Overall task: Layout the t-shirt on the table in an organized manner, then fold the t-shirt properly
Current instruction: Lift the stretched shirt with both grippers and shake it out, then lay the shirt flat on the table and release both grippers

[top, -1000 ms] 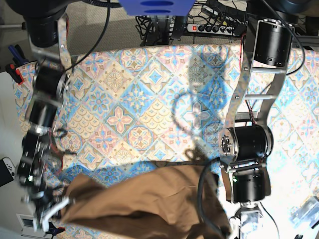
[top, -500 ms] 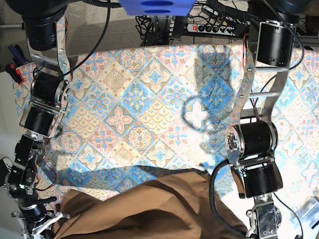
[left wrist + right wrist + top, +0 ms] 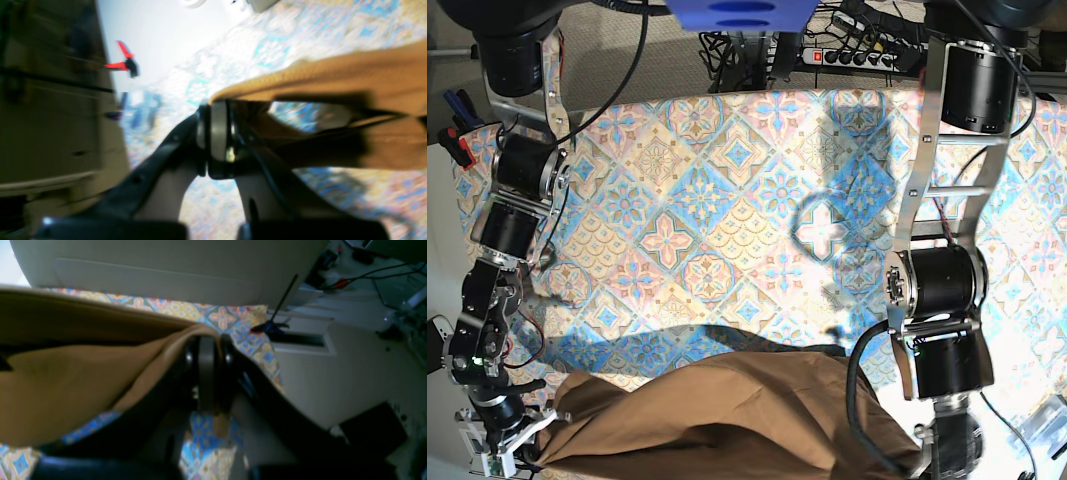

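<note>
**A:** Closest to the lenses — what are the jaws doing?

**B:** Both sets are clamped on cloth. The left gripper point(image 3: 217, 133) has its jaws pressed narrow on an edge of the t-shirt point(image 3: 333, 76), and the right gripper point(image 3: 206, 370) pinches another edge the same way, the fabric draping off to one side.

**A:** And the shirt itself?

**B:** It hangs bunched between the two arms at the near edge of the table point(image 3: 727, 200), seen in the base view as a rumpled tan mass point(image 3: 727, 420) — part of it lifted, part apparently resting on the patterned cover. The far half of the table lies beyond it.

**A:** So which step is this?

**B:** Laying out, I judge; nothing is flat, so folding hasn't begun. The next move probably calls for carrying both held edges outward and away over the table, keeping the cloth taut between them, then lowering it so it spreads without creases.
</note>
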`<move>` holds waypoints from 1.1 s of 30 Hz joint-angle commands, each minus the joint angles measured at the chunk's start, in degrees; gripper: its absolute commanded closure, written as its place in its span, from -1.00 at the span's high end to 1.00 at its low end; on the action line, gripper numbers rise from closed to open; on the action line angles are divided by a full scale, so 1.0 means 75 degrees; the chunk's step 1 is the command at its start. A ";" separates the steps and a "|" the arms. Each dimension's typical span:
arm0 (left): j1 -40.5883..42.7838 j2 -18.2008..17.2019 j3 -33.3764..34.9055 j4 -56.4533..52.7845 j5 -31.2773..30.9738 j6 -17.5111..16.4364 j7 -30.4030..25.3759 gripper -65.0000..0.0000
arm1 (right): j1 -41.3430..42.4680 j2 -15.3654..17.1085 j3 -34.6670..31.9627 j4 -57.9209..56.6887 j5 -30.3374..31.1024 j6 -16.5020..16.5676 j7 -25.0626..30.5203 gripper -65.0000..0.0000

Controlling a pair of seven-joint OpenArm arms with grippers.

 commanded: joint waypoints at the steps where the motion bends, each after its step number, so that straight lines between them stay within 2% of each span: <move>1: -0.0294 0.0052 0.0304 -0.0254 -0.0047 0.0020 -0.0344 -1.00 | 0.0250 0.0089 0.0003 -0.0058 0.0019 -0.0052 0.0126 -1.00; 4: -0.0294 0.0052 0.0503 -0.1028 0.0023 0.0067 -0.1047 -1.00 | 0.0250 0.0089 0.0003 -0.0820 0.0019 -0.0052 0.0185 -1.00; 6: -0.0294 0.0040 0.0492 -0.1473 0.0000 0.0125 -0.1340 -1.00 | 0.0379 0.0101 0.0003 -0.1383 0.0019 -0.0052 0.0490 -1.00; 7: -0.0294 0.0029 0.0421 -0.1672 -0.0035 0.0336 -0.1469 -1.00 | 0.0613 0.0101 -0.0008 -0.1664 0.0019 -0.0052 0.0677 -1.00; 9: -0.0294 0.0029 0.0116 -0.1766 -0.0035 0.0805 -0.1692 -1.00 | 0.0989 0.0101 -0.0008 -0.2145 0.0019 -0.0052 0.0970 -1.00; 12: -0.0294 -0.0159 -0.0622 -0.1778 -0.0047 0.0922 -0.1680 -1.00 | 0.1059 0.0101 0.0050 -0.2297 0.0019 -0.0052 0.1252 -1.00; 14: -0.0294 -0.0171 -0.0833 -0.1743 -0.0035 0.0676 -0.1363 -1.00 | 0.1047 0.0101 0.0050 -0.1934 0.0019 -0.0052 0.1252 -1.00; 18: -0.0294 -0.0311 -0.0821 -0.1391 -0.0047 -0.0180 -0.0672 -1.00 | 0.1035 0.0101 0.0050 -0.1031 0.0019 -0.0052 0.1240 -1.00; 21: -0.0294 -0.0311 -0.0786 -0.0102 0.0012 -0.0701 -0.0039 -1.00 | 0.0989 0.0101 0.0050 -0.0246 0.0031 -0.0052 0.1005 -1.00; 24: -0.0170 -0.0335 -0.0235 0.1809 0.0023 -0.0701 0.1063 -1.00 | -0.0043 0.0089 0.0062 0.0328 0.0043 -0.0052 0.0630 -1.00; 26: 0.0628 -0.0464 0.0292 0.3263 0.0035 -0.0701 0.2012 -1.00 | -0.0711 0.0089 0.0062 0.0844 0.0043 -0.0052 0.0419 -1.00; 30: 0.2597 -0.0815 0.1394 0.6029 0.0023 -0.0701 0.2089 -1.00 | -0.1496 -0.0052 0.0062 0.1618 0.0113 -0.0052 0.0244 -1.00; 33: 0.4343 -0.0898 0.1629 0.7646 0.0035 -0.0701 0.2089 -1.00 | -0.2493 -0.0274 0.0062 0.1630 0.0535 -0.0052 0.0255 -1.00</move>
